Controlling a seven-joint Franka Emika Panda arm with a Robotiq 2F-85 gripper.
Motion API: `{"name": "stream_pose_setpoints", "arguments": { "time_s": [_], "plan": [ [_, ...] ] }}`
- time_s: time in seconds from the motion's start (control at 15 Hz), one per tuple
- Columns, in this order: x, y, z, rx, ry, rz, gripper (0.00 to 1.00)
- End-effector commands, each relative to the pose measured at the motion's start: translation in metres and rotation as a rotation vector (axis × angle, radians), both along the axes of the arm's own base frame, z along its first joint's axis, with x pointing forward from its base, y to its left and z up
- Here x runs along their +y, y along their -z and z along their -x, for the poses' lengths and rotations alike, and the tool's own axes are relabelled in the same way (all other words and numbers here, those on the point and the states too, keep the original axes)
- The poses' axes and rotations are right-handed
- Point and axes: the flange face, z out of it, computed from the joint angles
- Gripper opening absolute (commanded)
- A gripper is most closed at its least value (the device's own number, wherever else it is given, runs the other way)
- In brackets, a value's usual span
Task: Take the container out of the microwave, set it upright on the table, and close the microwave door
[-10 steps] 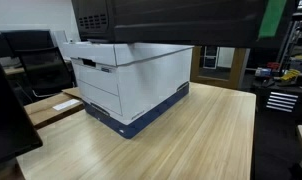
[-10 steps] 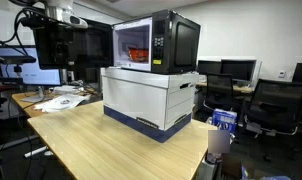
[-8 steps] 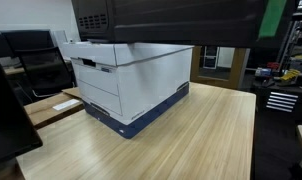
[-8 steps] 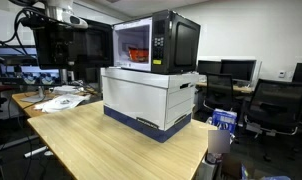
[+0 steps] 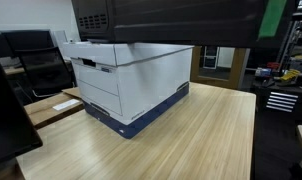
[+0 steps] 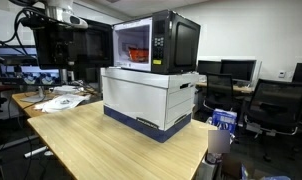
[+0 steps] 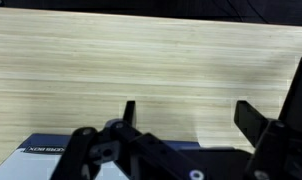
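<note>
Red container [image 6: 137, 53] inside the microwave [image 6: 181, 42] (itself atop a white box [image 6: 141, 100])

Container [image 6: 138, 52] inside the microwave [image 6: 176, 42], up above the surface [image 5: 191, 140].
I see the container only as a small red-orange shape in the lit cavity, too small to judge its pose. The black, boxy microwave stands on a white-and-blue box [image 6: 141, 100] on the light wood-grain surface. The microwave door [image 5: 191, 20] shows as a wide, dark, glossy panel; it is open.
</note>
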Motion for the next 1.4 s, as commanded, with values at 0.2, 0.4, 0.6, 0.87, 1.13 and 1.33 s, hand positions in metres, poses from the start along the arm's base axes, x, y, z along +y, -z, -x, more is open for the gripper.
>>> {"name": "stream_pose_setpoints", "arguments": {
  "time_s": [0.2, 0.4, 0.6, 0.87, 1.13, 1.33],
  "plan": [
    [-0.011, -0.028, 0.004, -0.063, 0.044, 0.040, 1.00],
    [-0.014, -0.052, 0.008, -0.118, 0.060, 0.063, 1.00],
    [-0.013, -0.082, 0.015, -0.187, 0.075, 0.076, 1.00],
    [-0.007, -0.125, 0.028, -0.303, 0.086, 0.079, 1.00],
    [0.000, -0.168, 0.043, -0.432, 0.093, 0.089, 1.00],
    [0.006, -0.189, 0.050, -0.517, 0.097, 0.096, 1.00]
  ]
}}
